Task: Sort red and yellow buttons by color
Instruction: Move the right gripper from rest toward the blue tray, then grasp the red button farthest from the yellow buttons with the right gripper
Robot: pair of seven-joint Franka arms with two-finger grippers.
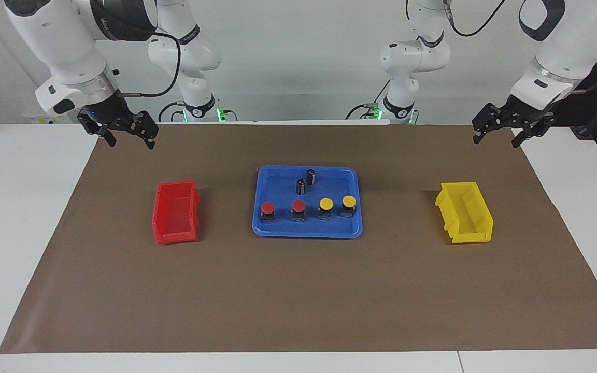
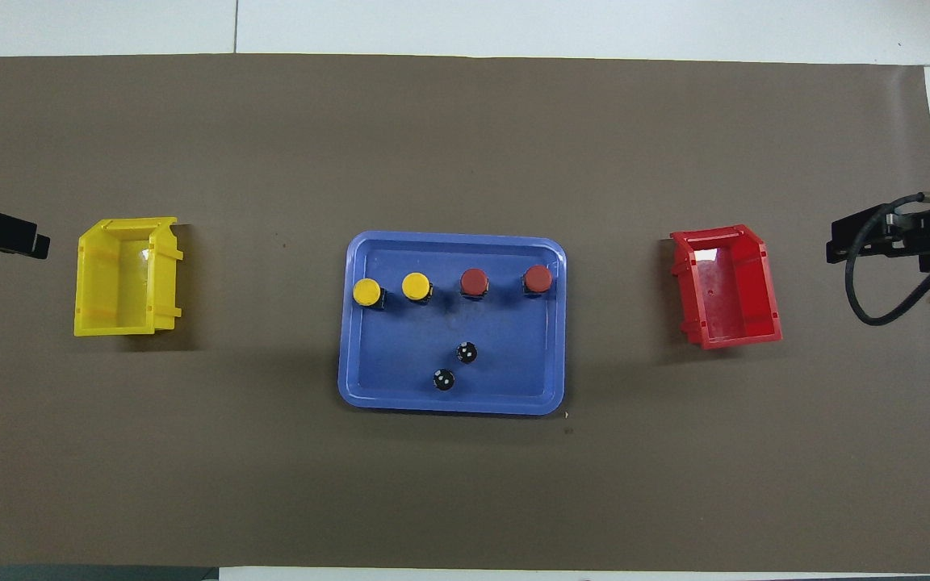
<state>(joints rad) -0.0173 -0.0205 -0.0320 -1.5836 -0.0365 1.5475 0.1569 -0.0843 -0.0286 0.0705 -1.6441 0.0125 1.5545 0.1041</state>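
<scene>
- I work at a white table (image 1: 18, 233) covered by a brown mat (image 1: 298, 290), with a pale wall at my back.
- Nearest me, both arms wait, raised over the mat's left and right ends. My right gripper (image 1: 128, 133) hangs at the right arm's end with fingers spread and nothing between them. My left gripper (image 1: 501, 132) hangs at the left arm's end, likewise spread and empty.
- Next out is the blue tray (image 2: 368, 395) in the middle of the mat. Its near part holds two dark cylinders (image 2: 455, 365), upright with silvery tops, which I judge are not for sorting.
- Farther out in the tray, the four buttons stand in one row running across the table: the two red buttons (image 2: 505, 281) toward my right arm's end, the two yellow buttons (image 2: 391, 289) toward my left arm's end. Each stands apart from its neighbour.
- Level with the tray, well apart from it, the red bin (image 2: 762, 266) sits at my right arm's end and the yellow bin (image 2: 90, 319) at my left arm's end. Both look empty, so no sorting is done yet.
- The layout matters for the coming move: each colour pair lies on the side of its matching bin and its nearer arm, so neither arm should need to cross. The outermost button of each pair looks the freest to reach first.
</scene>
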